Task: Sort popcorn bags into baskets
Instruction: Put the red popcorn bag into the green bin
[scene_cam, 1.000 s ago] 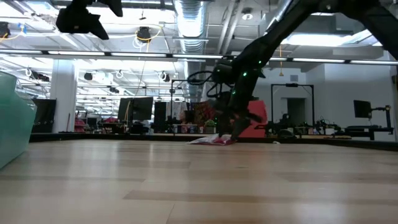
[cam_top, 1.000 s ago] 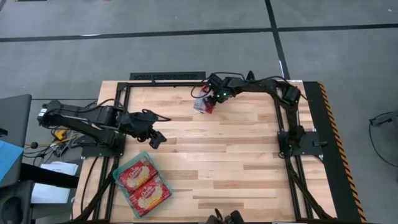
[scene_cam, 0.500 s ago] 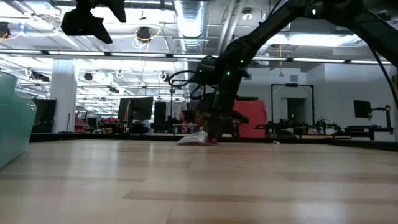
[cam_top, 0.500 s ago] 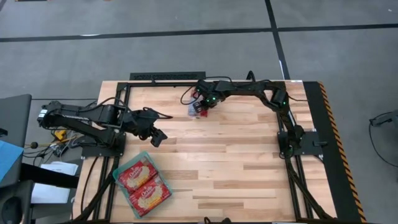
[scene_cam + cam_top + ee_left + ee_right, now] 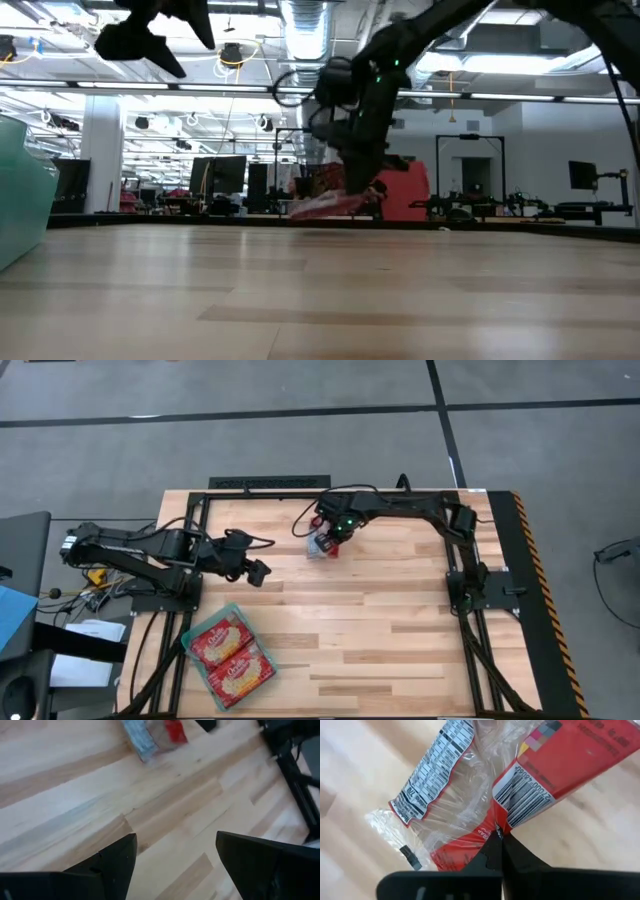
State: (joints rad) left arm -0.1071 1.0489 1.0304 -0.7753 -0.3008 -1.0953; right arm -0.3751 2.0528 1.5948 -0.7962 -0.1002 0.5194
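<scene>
Around the right hand [image 5: 327, 541], which hangs close to the far edge of the pale wooden bench [image 5: 380, 630], bare boards spread wide on its near side, and the shallow teal-green plastic tray [image 5: 199, 682] with two squarish red packets lies well off at the near left corner. The flat red plastic popcorn packet with clear, silvery ends [image 5: 320, 546] hangs below this hand, lifted off the boards and tilted, long axis slanting down. The right hand's fingers [image 5: 496, 851] are pinched fully shut on its red edge, while the left hand [image 5: 258, 572] hovers spread wide and empty, well apart from it.

Crumpled red popcorn bag [image 5: 321, 544] off table; two in teal basket [image 5: 190, 637]
</scene>
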